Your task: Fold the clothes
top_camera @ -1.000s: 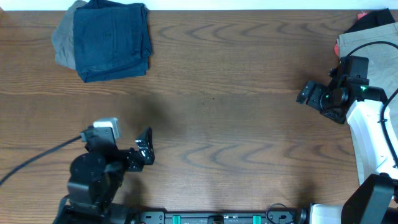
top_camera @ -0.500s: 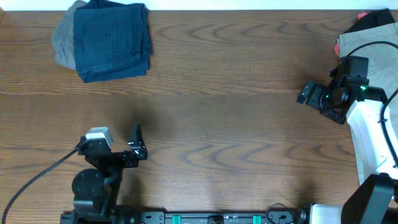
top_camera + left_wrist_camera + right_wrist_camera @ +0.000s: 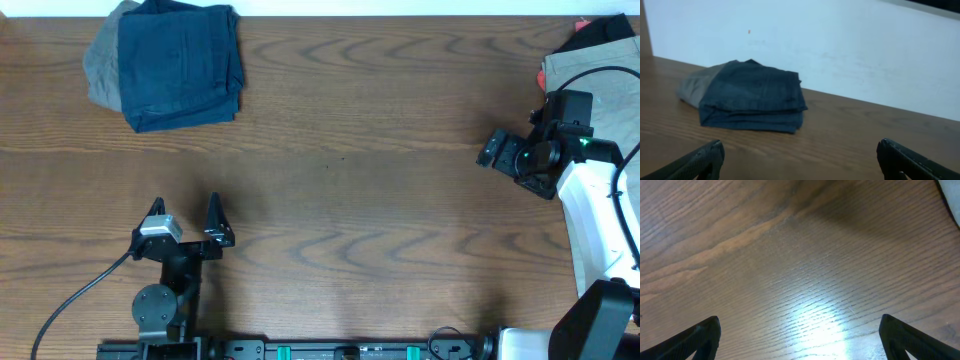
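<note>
Left pincer (image 3: 187, 212): open wide and holding nothing, both tips showing at the bottom corners of its own camera view, low over the counter (image 3: 380, 200).

Right pincer (image 3: 800, 339): also spread wide and empty, with only bare wood grain between its tips.

Navy pair (image 3: 752, 95): straight ahead of the left pincer and a little to its left, well apart from it. It sits as a neat folded stack with its longer side running across the pincer's line of sight.

Grey pair (image 3: 697, 85): under the navy pair, sticking out on the side further to the left of the left pincer.

Beige pair (image 3: 580, 68): behind the right pincer, close beside that arm's wrist, lying flat at the counter's edge. The right pincer faces away from it, toward the middle of the counter.

Dark cloth (image 3: 608, 30): just past the beige pair, too cut off by the frame to name.

Nearer arm: the right one for the beige pair, by a long way. The left is well apart from it.

What the next move hinges on: I'd guess the beige pair comes next, so the right pincer would have to turn back toward its own side to reach it.
</note>
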Available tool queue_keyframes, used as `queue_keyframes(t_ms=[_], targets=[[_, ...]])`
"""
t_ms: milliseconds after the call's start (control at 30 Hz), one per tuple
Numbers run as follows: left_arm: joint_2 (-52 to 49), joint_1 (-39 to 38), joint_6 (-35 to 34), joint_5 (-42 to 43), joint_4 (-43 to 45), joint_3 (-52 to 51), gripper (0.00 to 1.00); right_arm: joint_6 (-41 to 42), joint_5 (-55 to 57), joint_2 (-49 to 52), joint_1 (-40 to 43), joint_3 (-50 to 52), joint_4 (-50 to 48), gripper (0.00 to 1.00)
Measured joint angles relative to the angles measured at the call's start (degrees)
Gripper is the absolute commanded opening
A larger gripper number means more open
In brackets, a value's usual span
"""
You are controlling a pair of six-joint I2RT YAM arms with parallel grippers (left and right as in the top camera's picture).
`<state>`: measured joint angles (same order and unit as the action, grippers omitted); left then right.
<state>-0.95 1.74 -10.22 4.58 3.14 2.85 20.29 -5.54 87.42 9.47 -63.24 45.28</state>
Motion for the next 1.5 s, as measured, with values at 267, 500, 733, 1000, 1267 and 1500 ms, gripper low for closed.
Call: queue_keyframes(t_ms=[267,500,733,1000,1267,1500], targets=[[0.24,1.92,4.02,0.63,2.27,-2.47,0.98,0.0,0.0,0.0,0.0,0.0,0.0,0.99],[0.37,1.92,9.35,1.07,-2.89,-2.47,0.98,0.0,0.0,0.0,0.0,0.0,0.0,0.99],[0.33,1.92,10.71,0.79,-4.22,-2.01,0.98,0.0,0.0,0.0,0.0,0.0,0.0,0.99],[0.33,1.92,10.75,0.79,-4.24,-1.99,0.98,0.0,0.0,0.0,0.0,0.0,0.0,0.99],[0.33,1.92,11.13,0.81,-4.24,-1.99,0.98,0.0,0.0,0.0,0.0,0.0,0.0,0.99],[0.33,1.92,11.41,0.81,-4.26,-1.99,0.98,0.0,0.0,0.0,0.0,0.0,0.0,0.99]])
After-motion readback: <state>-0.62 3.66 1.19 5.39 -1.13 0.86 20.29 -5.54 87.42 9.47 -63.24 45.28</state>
